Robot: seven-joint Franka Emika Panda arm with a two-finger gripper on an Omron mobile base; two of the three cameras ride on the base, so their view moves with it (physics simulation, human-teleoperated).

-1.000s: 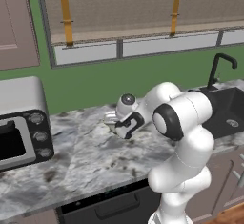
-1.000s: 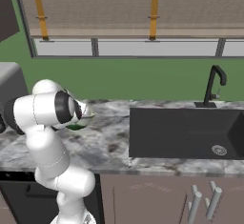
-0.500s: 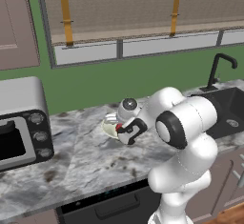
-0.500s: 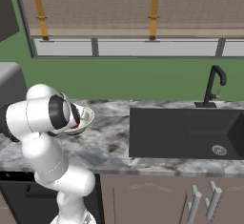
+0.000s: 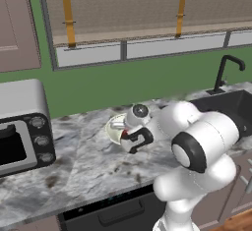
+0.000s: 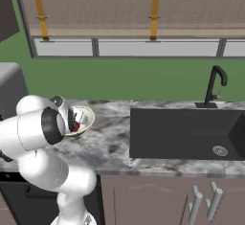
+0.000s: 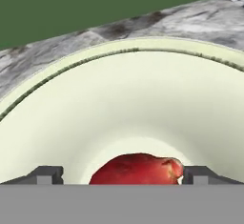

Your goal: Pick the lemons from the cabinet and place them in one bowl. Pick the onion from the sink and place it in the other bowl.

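The onion (image 7: 136,170), a glossy red ball, sits low inside the pale whitish-cream bowl (image 7: 124,99), between my two finger tips. My gripper (image 7: 122,173) is open around it, the right tip against its side. From the left base view the gripper (image 5: 130,139) reaches into the bowl (image 5: 113,127) on the marble counter, with a bit of the red onion (image 5: 125,133) showing. The right base view has the bowl (image 6: 87,118) just behind my arm. The lemons are out of view.
The black sink (image 6: 182,133) with its curved faucet (image 6: 215,83) lies to the right of the bowl. A grey microwave (image 5: 19,127) stands at the counter's left, and the mauve-brown cabinet (image 5: 17,23) hangs above it. A green wall and a window run behind.
My arm has shifted slightly and lowered the hand into the bowl. The bowl has settled flat on the counter.
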